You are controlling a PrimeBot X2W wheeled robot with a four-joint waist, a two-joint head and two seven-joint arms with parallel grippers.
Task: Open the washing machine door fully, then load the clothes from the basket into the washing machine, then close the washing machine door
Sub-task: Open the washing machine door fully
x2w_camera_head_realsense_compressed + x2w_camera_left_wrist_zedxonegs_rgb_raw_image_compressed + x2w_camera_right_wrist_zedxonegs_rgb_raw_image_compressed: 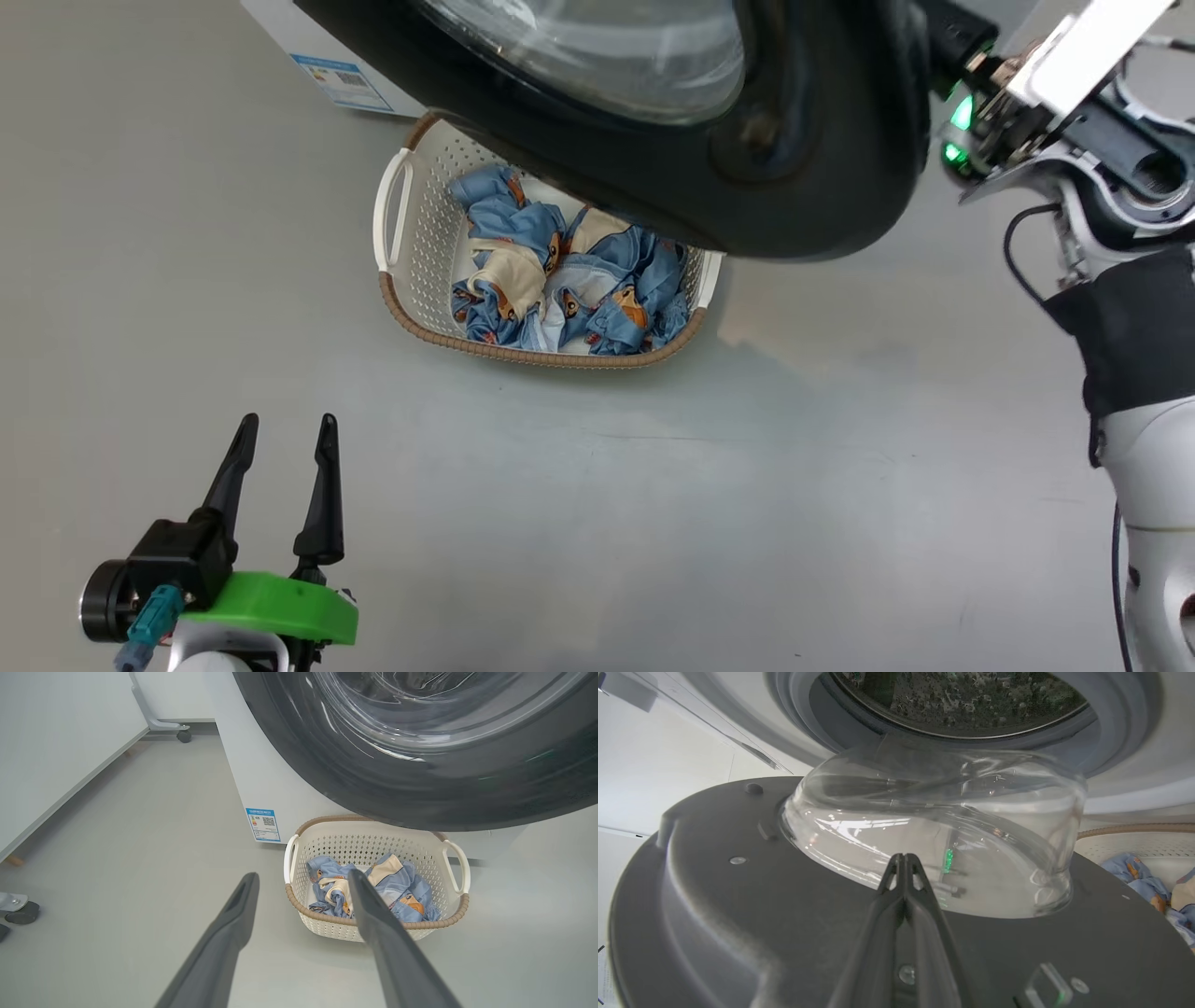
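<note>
Head view: we're seeing the left gripper (288, 422) hovering wide and empty, near-left of the basket (523, 353). The clothes (560, 280) are lying inside, with the washing machine door (794, 187) overhanging them.
Left wrist view: the basket is sitting by the washing machine (261, 779).
Right wrist view: the right gripper (903, 857) is pinched shut and empty at the door's inner face. We're fearing a slip, with the door swinging back over the basket.

You have: clothes (560, 280) in the basket (411, 271); basket on the floor (747, 485), just before the washing machine (261, 774); washing machine door (803, 187) overhanging the basket's far edge; left gripper (287, 422) well apart, on your near left.
</note>
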